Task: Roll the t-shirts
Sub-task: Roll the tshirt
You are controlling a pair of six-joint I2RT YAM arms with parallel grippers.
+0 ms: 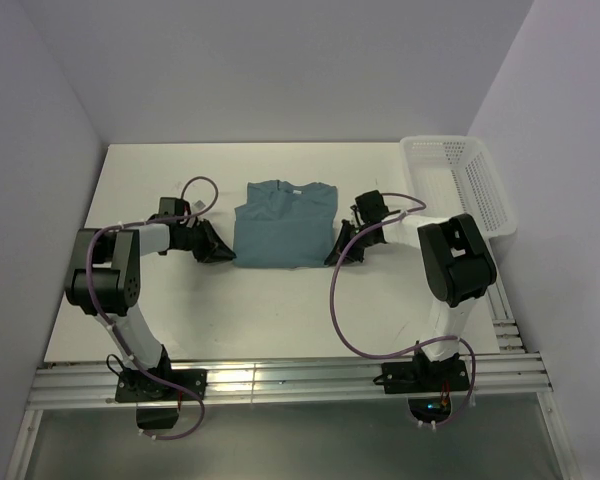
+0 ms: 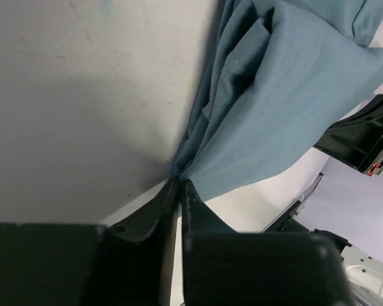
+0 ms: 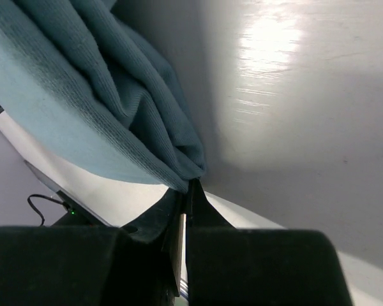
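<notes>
Top external: teal t-shirt [image 1: 285,225] spread flat around the middle of the surface [image 1: 160,310], collar toward the far edge, white basket [image 1: 460,185] at the far right corner. Left claw [image 1: 228,255] at the shirt's near left corner, right claw [image 1: 338,255] at its near right corner. Wrist views: each claw closed tight, pinching a bunched fold of the cloth

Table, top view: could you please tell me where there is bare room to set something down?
Free: the far strip of the table beyond the t-shirt, up to the back wall, and the near patch between its hem and the rail. Crowded: both shirt sides, where the left gripper and right gripper pinch it, and beside the white mesh basket.
</notes>
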